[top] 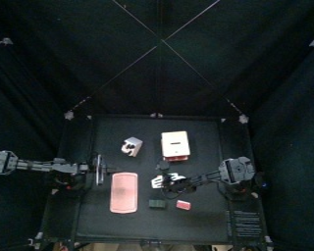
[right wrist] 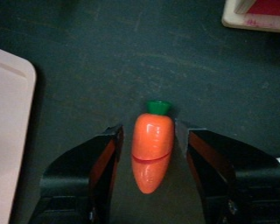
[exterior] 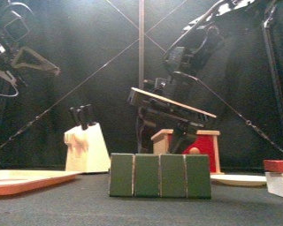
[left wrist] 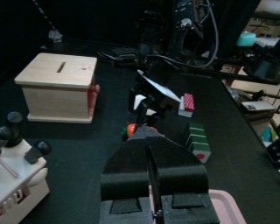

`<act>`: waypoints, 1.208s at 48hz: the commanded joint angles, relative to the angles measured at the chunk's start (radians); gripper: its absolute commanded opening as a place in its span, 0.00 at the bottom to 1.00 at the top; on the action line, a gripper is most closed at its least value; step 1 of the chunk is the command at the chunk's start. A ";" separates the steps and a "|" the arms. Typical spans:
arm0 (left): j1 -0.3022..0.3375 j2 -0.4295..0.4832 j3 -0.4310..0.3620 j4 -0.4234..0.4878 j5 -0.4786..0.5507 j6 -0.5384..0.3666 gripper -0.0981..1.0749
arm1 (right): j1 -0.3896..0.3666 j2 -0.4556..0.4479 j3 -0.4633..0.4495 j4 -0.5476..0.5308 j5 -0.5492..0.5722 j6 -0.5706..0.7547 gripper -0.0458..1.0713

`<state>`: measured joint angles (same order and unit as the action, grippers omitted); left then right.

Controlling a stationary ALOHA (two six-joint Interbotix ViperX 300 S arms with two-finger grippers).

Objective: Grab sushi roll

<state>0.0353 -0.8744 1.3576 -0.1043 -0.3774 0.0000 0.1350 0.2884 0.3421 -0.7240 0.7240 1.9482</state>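
The left gripper point(left wrist: 154, 157) has its jaws pressed together, with nothing between them. A wooden box point(left wrist: 59, 86) with a slot on top stands on the black table point(left wrist: 73, 140). A knife block point(left wrist: 17, 166) is near. The right arm point(left wrist: 166, 52) hangs above a small orange thing point(left wrist: 133, 129). A green block point(left wrist: 199, 140) lies beside.

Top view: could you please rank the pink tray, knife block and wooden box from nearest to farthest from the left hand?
1. Pink tray: beside the left hand, toward the table's front.
2. Knife block: farther back, near the table's middle.
3. Wooden box: also at the back, beyond the knife block on the right arm's side.
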 commanded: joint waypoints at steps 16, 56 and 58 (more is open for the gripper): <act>0.006 0.002 -0.012 0.002 -0.006 0.002 0.07 | 0.008 -0.091 0.005 -0.011 0.002 -0.002 0.81; -0.052 0.002 -0.026 0.002 -0.011 -0.003 0.14 | 0.074 -0.291 0.158 -0.181 -0.005 -0.002 0.81; -0.060 0.003 -0.029 0.002 -0.015 -0.005 0.17 | 0.072 -0.310 0.166 -0.195 -0.005 -0.002 0.81</act>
<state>-0.0031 -0.8744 1.3576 -0.1043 -0.3774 -0.0046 0.2132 0.0506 0.5077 -0.8912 0.7194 1.9451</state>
